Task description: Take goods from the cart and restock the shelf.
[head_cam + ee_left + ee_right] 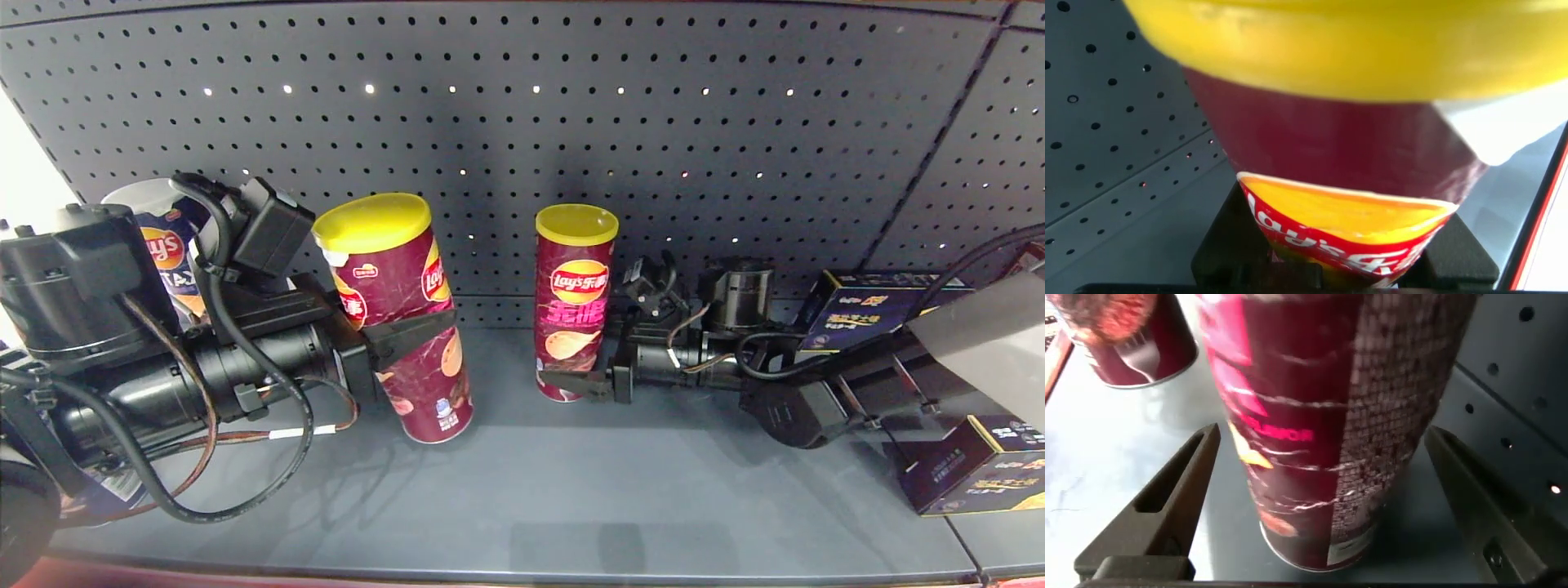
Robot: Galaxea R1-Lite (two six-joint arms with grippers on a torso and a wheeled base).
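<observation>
My left gripper (pixel 416 331) is clamped across the middle of a tilted chip can (pixel 429 388), whose base sits low by the shelf (pixel 571 506). I'd level it until the base is flat before letting go. My right gripper (pixel 1323 437) has its fingers apart, with a second can (pixel 574 302) upright between them and clear of both, so I'd close them on it. Pegboard (pixel 571 98) stands beyond the fingertips, and boxes (pixel 971 465) lie back along the right arm.

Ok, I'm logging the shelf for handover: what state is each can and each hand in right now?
tilted can: lid on, leaning, gripped.
upright maroon can: lid on, standing, ungripped.
blue can: lid on, upright.
left hand: shut on tilted can.
right hand: open around upright maroon can.
</observation>
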